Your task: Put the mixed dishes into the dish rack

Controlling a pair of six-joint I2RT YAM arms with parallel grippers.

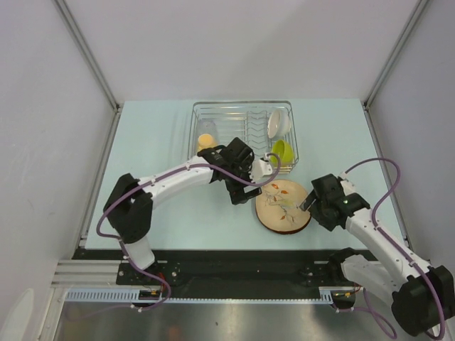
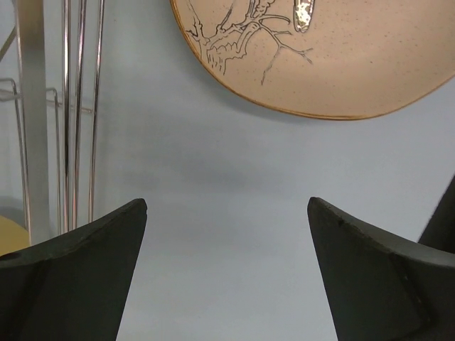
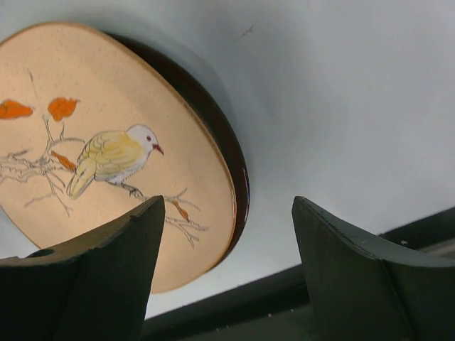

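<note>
A beige plate (image 1: 283,204) painted with a bird on a branch lies flat on the table in front of the dish rack (image 1: 213,108). Its dark-brown rim (image 3: 229,145) shows in the right wrist view. My right gripper (image 1: 307,204) (image 3: 227,206) is open at the plate's right edge, one finger over the plate and the other beyond the rim. My left gripper (image 1: 252,188) (image 2: 227,206) is wide open over bare table just left of the plate (image 2: 341,64), holding nothing. In the rack sit a white bowl (image 1: 279,122), a lime-green bowl (image 1: 282,151) and a yellow-orange mug (image 1: 206,141).
The rack's chrome wires (image 2: 78,128) stand close on the left in the left wrist view. The table's black front edge (image 3: 298,298) runs just beyond the plate, near the right gripper. Grey walls enclose the table on three sides.
</note>
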